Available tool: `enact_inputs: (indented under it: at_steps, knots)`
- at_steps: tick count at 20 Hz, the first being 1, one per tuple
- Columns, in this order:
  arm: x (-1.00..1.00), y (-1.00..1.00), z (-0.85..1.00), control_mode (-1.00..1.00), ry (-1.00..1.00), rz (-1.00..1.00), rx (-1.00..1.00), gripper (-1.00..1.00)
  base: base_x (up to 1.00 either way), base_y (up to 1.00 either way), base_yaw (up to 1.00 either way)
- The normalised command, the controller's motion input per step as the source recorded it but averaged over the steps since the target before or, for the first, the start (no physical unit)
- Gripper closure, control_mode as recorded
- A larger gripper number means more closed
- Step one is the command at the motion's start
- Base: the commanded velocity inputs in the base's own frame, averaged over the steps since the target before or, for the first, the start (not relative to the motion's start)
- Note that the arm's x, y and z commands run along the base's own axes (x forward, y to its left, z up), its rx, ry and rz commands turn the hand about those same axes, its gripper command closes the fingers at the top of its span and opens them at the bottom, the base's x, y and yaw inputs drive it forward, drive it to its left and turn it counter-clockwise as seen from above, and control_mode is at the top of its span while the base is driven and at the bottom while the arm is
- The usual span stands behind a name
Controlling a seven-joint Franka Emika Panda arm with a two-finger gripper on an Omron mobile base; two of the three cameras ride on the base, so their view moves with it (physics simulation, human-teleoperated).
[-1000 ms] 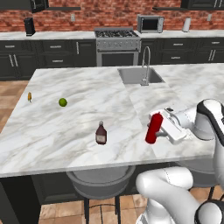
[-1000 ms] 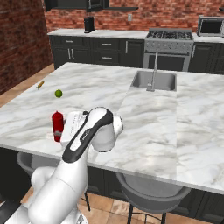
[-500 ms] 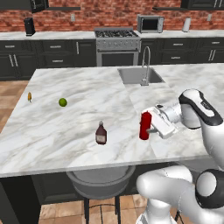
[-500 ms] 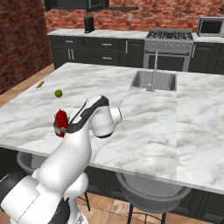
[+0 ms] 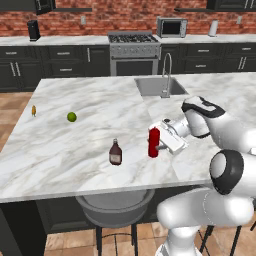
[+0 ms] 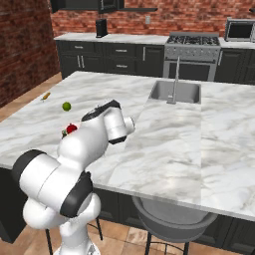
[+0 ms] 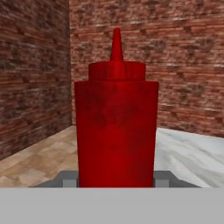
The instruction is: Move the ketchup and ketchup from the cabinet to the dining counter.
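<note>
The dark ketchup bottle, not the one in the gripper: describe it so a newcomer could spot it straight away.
On the big marble dining counter with the steel sink, look along the near edge. The dark ketchup bottle stands upright there alone, left of the red ketchup bottle at the gripper. It is squat, maroon-brown and narrow-necked.

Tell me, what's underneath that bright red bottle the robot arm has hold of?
The red ketchup bottle is held upright in the air above the marble dining counter, clamped by the gripper. Its base touches nothing yet, so there is only air between it and the counter.
</note>
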Motion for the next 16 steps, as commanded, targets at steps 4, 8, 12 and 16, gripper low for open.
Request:
enact_inputs:
  at_steps: [4, 8, 12, 16]
  knots:
    - [0.38, 0.20, -0.38, -1.00, 0.00, 0.15, 0.00, 1.00, 0.00, 0.00, 0.00]
    - [0.34, 0.19, -0.38, -1.00, 0.00, 0.10, 0.00, 1.00, 0.00, 0.00, 0.00]
    - [0.40, 0.11, -0.33, -1.00, 0.00, 0.06, 0.00, 1.00, 0.00, 0.00, 0.00]
    - [0.36, 0.02, -0.27, -1.00, 0.00, 0.04, 0.02, 1.00, 0.00, 0.00, 0.00]
